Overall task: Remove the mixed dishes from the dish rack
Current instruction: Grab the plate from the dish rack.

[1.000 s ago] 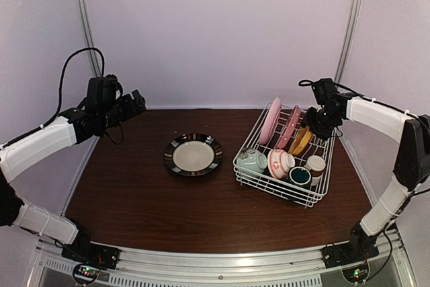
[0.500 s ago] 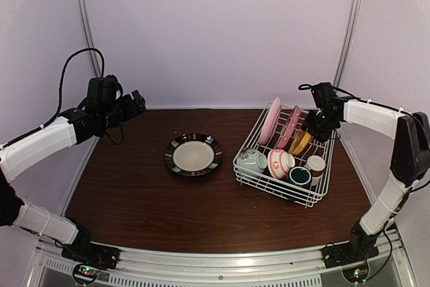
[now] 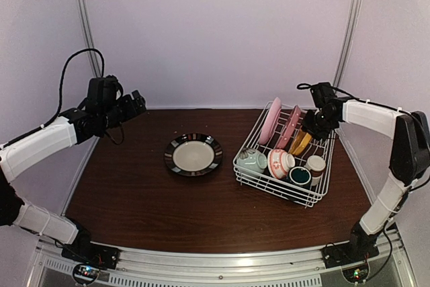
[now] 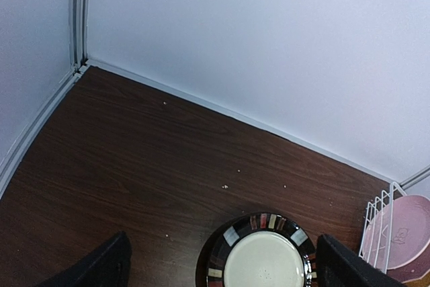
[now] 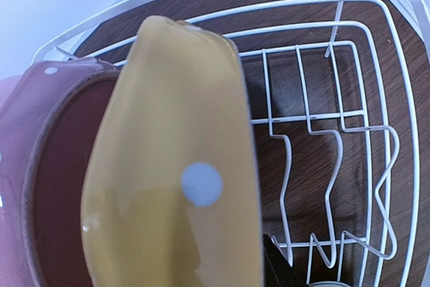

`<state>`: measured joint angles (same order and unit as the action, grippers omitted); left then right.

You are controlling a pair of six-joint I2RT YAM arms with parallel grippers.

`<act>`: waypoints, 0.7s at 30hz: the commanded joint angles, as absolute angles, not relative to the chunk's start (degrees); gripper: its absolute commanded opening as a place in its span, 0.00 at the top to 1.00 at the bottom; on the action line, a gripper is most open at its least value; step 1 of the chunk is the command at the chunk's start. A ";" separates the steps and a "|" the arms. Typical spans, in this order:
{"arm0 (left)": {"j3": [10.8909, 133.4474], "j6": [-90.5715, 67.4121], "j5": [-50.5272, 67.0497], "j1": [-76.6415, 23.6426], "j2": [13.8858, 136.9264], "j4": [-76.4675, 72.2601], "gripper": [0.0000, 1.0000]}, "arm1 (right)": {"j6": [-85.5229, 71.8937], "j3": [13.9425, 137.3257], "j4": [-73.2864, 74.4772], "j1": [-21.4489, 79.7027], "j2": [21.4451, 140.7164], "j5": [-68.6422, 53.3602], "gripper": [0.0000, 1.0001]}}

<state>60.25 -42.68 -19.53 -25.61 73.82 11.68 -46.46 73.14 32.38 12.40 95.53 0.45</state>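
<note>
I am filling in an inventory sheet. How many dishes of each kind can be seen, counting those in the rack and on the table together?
Plates: 4 (pink plate, second pink plate, yellow plate, black-rimmed plate)
Bowls: 2 (pale green bowl, red-patterned bowl)
Cups: 2 (dark cup, brown-and-white cup)
Total: 8
</note>
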 commanded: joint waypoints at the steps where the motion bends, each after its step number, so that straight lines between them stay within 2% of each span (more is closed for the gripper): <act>1: 59.94 -43.30 -20.48 -25.93 74.51 11.87 0.03 | -46.50 74.30 33.37 12.01 96.29 1.17 0.70; 3: 60.07 -43.37 -20.34 -25.93 74.67 11.82 0.03 | -46.54 74.57 33.62 12.02 96.24 1.25 0.74; 8: 60.67 -43.33 -20.10 -25.93 75.29 12.01 0.02 | -46.48 75.67 34.77 12.01 95.98 1.64 0.76; 10: 60.97 -43.35 -20.11 -25.93 75.53 12.25 0.03 | -46.49 76.49 35.79 12.01 95.89 2.15 0.80; 18: 61.41 -43.62 -19.65 -25.93 76.29 12.30 0.03 | -45.35 79.89 38.66 12.02 95.82 3.65 0.81; 21: 61.56 -43.76 -19.55 -25.93 76.70 12.30 0.03 | -44.73 81.99 41.08 12.10 96.39 5.57 0.85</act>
